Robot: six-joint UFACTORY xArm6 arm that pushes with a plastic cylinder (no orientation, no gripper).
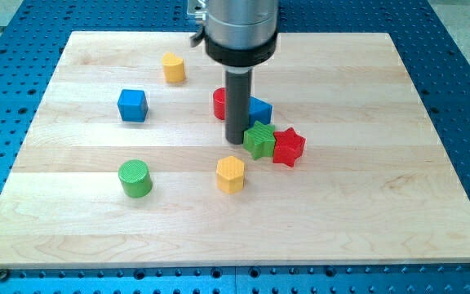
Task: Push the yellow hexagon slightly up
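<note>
We work over a pale wooden board (431, 204). Our rod ends in my tip (235, 141); it carries no gripper and holds nothing. The tip rests just left of the green star (259, 140), with the red star (288, 147) touching that star's right. Behind the rod sit a red block (219, 104) and a blue block (260, 109). The yellow hexagon (230, 174) lies just below the tip, apart from it. Farther left stand a green cylinder (135, 178), a blue cube (132, 104) and a second yellow block (174, 68).
</note>
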